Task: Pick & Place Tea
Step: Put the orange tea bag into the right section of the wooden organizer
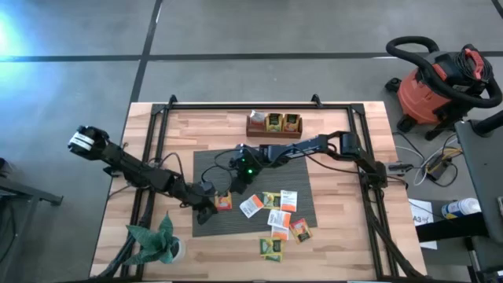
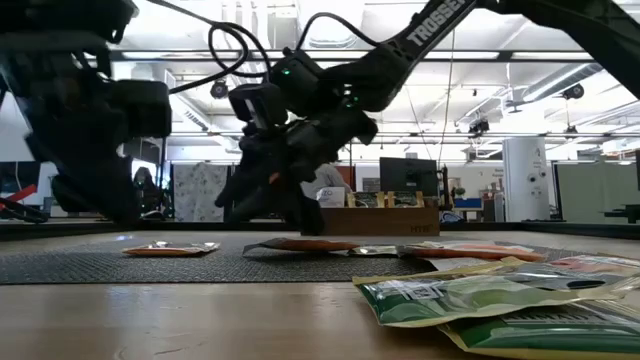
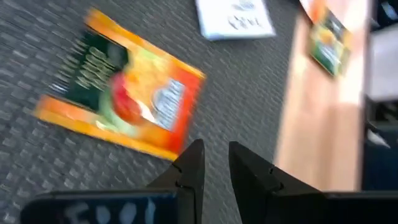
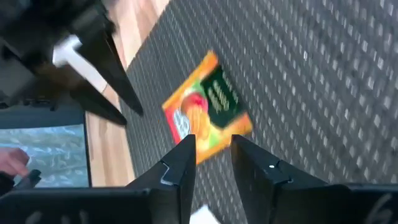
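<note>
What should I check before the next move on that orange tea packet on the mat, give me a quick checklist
1. Orange packet lies flat on the mat: ok.
2. Packet free of any grip: ok; neither gripper holds it.
3. Right gripper beside the packet, fingers parted with nothing between: ok.
4. Left gripper clear of the right one's path: not ok; it sits right beside the packet with its fingers a narrow gap apart.
5. Nothing overlapping the packet: ok; the white packet lies apart.
6. Room in the wooden box for another packet: cannot tell.
</note>
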